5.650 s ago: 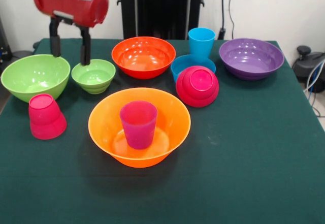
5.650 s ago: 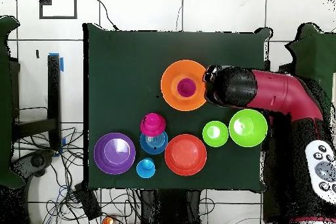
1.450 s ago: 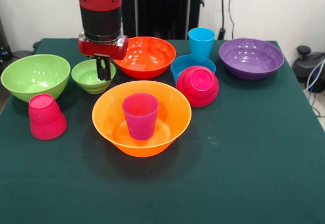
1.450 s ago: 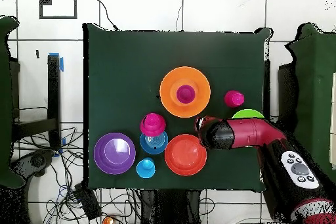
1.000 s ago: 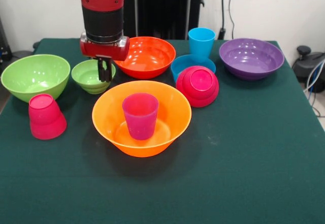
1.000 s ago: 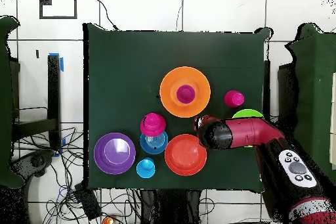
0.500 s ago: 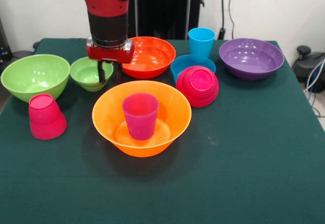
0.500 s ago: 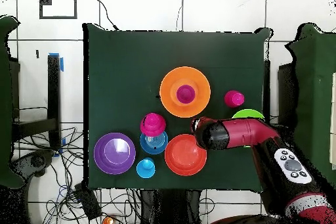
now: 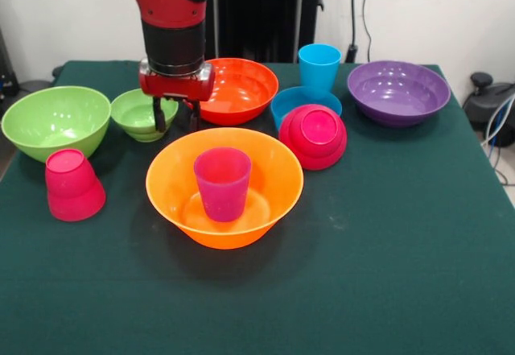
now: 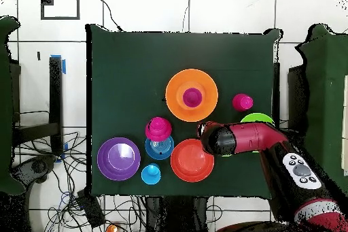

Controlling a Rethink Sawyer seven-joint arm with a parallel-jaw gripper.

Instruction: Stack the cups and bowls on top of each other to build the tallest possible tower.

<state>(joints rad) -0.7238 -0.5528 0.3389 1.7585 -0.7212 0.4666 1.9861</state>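
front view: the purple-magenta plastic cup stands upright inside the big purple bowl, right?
Not quite. The front view shows the purple-magenta plastic cup standing upright inside the large orange plastic bowl, not the purple one. The large purple plastic bowl sits empty at the far side of the table.

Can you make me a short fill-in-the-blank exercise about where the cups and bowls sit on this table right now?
1. The magenta cup stands upright inside the large ____ bowl.
2. The red-pink cup near the big green bowl stands ____ on the table.
3. The blue cup stands between the red-orange bowl and the ____ bowl.
4. The upturned pink bowl rests against a small ____ bowl.

Missing words: orange; upside down; purple; blue
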